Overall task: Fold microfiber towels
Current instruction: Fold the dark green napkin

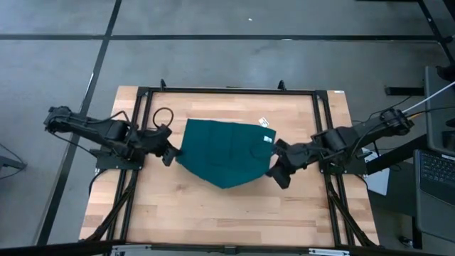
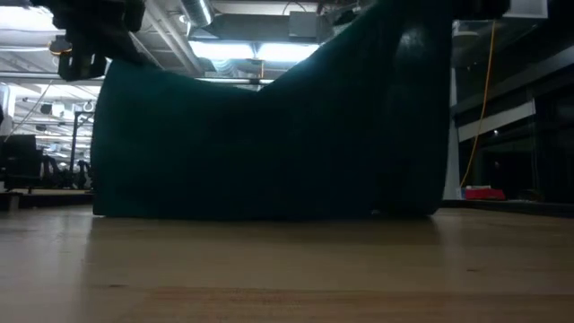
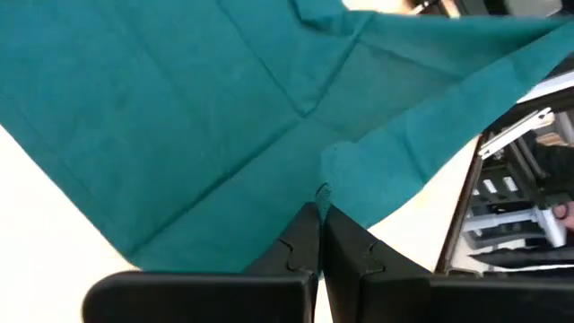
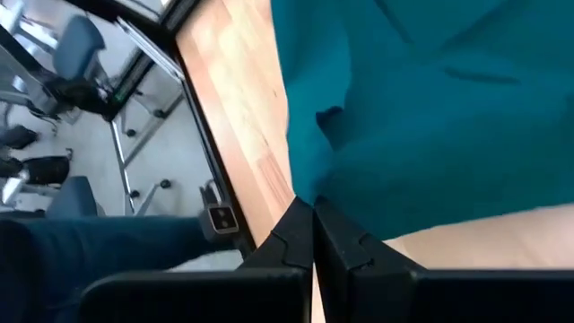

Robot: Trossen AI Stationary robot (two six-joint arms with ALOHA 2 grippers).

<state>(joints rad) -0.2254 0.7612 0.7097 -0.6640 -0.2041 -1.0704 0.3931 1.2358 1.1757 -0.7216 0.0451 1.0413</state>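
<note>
The microfiber towel (image 1: 226, 153) hangs between the two arms over the middle of the wooden tabletop (image 1: 213, 213), its upper edge sagging to a point toward 6 o'clock in the high view — a shape that suggests it is being held up by two corners so that it spreads flat before a fold is laid. In the low view the cloth forms a dark curtain whose bottom edge appears to touch the wood, so it is lifted but probably not clear of the surface. A small white tag (image 1: 266, 139) shows near its 3 o'clock corner. The left claw (image 1: 170, 152) sits at the towel's 9 o'clock edge; its wrist view shows the fingers (image 3: 305, 240) pressed together on a pinch of teal fabric. The right claw (image 1: 276, 161) is at the 3 o'clock edge, just below the tag, and its wrist view likewise shows the two fingers (image 4: 296, 229) closed tight on the cloth's rim. The claws hold two corners of the same edge, with the fabric slack between them — likely so that neither side bunches when it is lowered.
</note>
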